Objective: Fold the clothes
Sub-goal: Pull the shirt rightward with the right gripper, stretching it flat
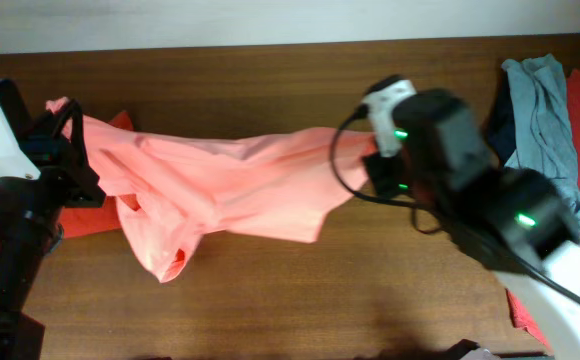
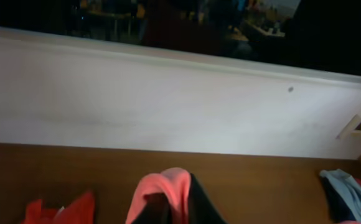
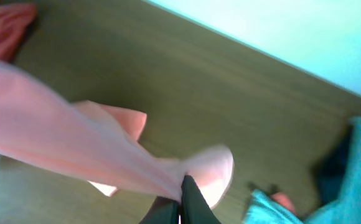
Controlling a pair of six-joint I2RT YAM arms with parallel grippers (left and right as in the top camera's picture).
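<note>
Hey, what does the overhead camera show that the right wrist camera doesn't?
Only overhead: the whole salmon-pink shirt stretched above the table between the left claw and the right claw. Only right wrist: a close look at the right claw's fingers pinching bunched fabric. Both: that shirt, the wooden table, the grey-teal shirt and a red-orange garment.

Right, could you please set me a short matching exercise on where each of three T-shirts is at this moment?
Things:
1. salmon-pink T-shirt
2. grey-teal T-shirt
3. red-orange T-shirt

Places:
a. heaped at the right end of the table
b. at the left end, partly under another shirt
c. stretched between the left gripper and the right gripper

Pairs: 1-c, 2-a, 3-b
</note>
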